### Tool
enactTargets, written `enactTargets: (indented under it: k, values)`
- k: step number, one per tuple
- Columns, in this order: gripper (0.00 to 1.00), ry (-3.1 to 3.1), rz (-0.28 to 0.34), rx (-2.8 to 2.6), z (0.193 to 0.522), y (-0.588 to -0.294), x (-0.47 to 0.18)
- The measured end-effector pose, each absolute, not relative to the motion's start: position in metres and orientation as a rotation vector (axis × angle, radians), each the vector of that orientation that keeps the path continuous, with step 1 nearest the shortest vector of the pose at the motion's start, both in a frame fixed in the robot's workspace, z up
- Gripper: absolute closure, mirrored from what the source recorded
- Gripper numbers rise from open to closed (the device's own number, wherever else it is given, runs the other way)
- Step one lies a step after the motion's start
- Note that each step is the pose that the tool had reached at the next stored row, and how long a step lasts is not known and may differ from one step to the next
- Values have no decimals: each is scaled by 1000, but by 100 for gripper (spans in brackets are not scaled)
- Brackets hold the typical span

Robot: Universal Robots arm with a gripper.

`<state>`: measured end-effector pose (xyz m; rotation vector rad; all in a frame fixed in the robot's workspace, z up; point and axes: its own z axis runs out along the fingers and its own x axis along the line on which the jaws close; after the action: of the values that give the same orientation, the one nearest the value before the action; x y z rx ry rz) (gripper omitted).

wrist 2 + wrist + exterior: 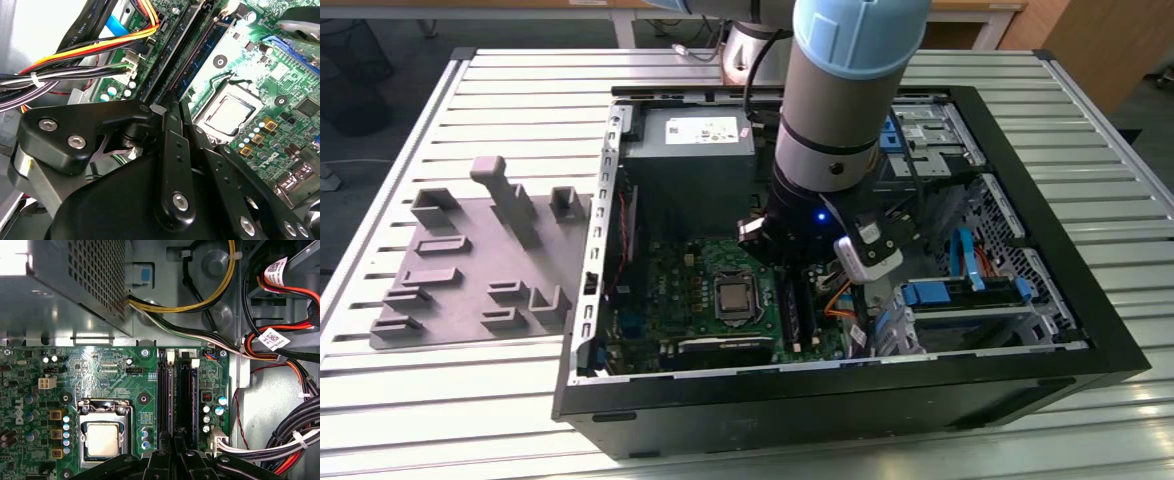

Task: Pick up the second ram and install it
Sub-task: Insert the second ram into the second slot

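Note:
My gripper point(177, 439) hangs inside the open computer case point(854, 400), over the motherboard's black memory slots point(165, 390). Its two slim black fingers point(172, 112) are nearly shut. A long blue-green ram stick point(202, 47) stands on edge in one slot point(192, 390), running away from the fingertips. Whether the fingertips touch it is hidden by the gripper body. In the exterior view the gripper point(781, 250) sits under the arm's wrist, just above the green motherboard point(680, 290), beside the processor socket point(102, 437).
A grey power supply point(687, 165) stands behind the board. Bundled cables point(280, 355) crowd the space beside the slots. Bright-blue drive brackets point(947, 292) sit at the exterior view's right of the case. A grey parts fixture point(474, 265) lies on the slatted table outside.

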<state>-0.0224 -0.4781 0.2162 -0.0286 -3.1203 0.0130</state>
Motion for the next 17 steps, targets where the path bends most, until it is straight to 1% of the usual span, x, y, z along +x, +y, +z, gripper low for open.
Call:
enactTargets:
  k: [7, 8, 11, 17]
  values:
    - [85, -3120, 13, -29, 216, -478, -22]
    - [78, -3120, 13, -29, 216, -478, -22]
    - [78, -3120, 13, -29, 218, -478, -22]
    - [78, -3120, 13, -29, 233, -478, -22]
